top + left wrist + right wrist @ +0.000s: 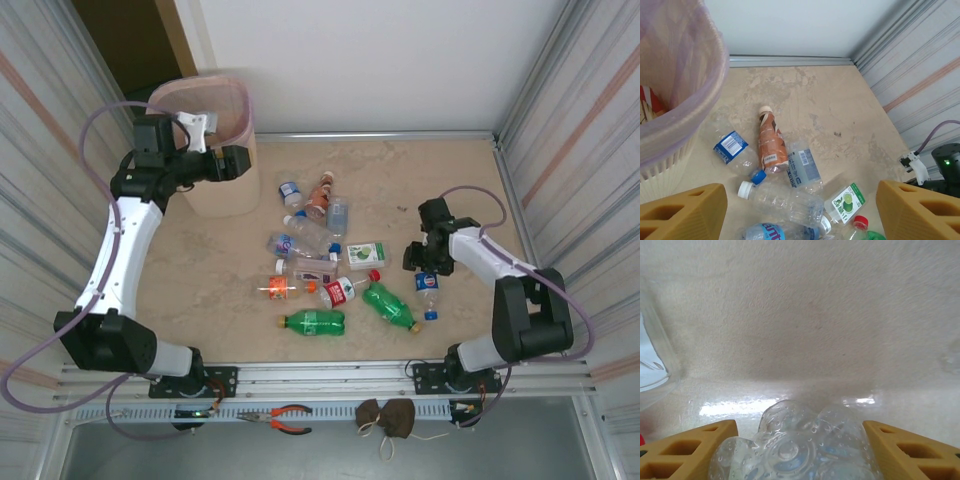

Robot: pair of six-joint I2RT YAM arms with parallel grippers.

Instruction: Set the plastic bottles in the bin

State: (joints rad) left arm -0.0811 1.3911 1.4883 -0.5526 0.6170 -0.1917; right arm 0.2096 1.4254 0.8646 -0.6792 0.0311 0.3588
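Right wrist: bottle end-on, base nearest.

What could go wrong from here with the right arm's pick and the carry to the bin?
1. The right gripper flanks the clear plastic bottle at its rounded, dimpled base. That slick end may slip out or crumple.
2. The green plastic bottle lies close beside it and could get knocked away.
3. The tall beige bin with the pink liner stands far off on the left side, with the left gripper right by it. The two grippers might collide there.
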